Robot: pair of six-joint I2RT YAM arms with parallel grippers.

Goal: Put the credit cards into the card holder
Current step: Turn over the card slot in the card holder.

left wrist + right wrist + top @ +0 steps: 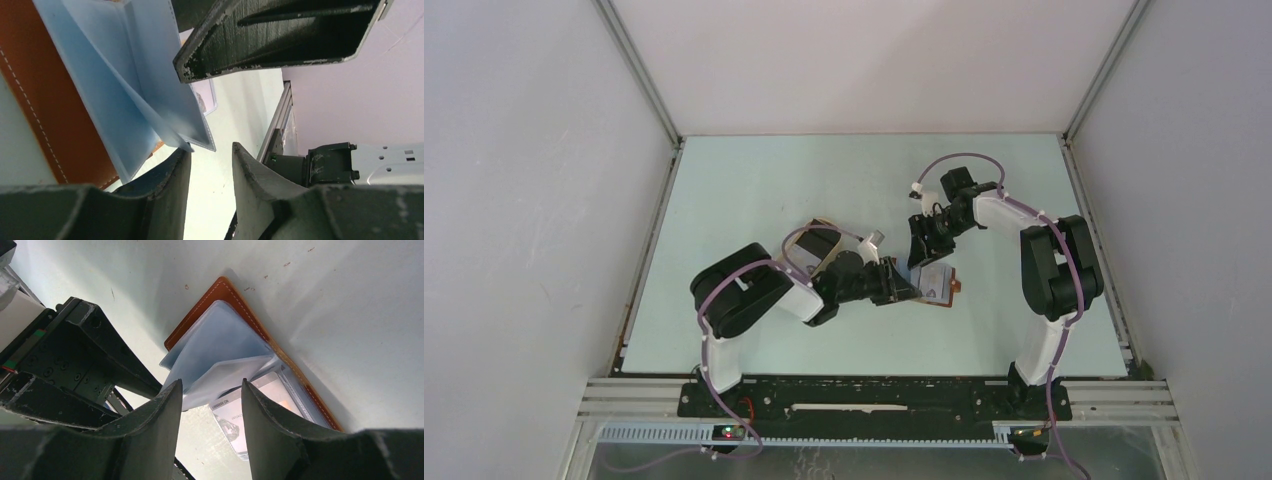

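A pale mint-green table top (754, 190) spreads out on all sides of the left gripper (907, 286) and the right gripper (922, 262), under soft, even light. Plain pale grey walls (874, 60) rise beyond them and to either side, joined by aluminium rails (639, 70). Nearer than both, a black mounting bar (874, 400) runs along the table's edge.

Reddish-brown folding card holder (226, 290): smooth leather, pale stitching along the edge. Its inner sleeves (220, 340): translucent bluish plastic, faint sheen. White printed credit card (235, 415): glossy plastic. Pale green table (350, 315): matt, speckled. Black fingers (150, 430) of right gripper (211, 385): matt plastic, chipped edges.
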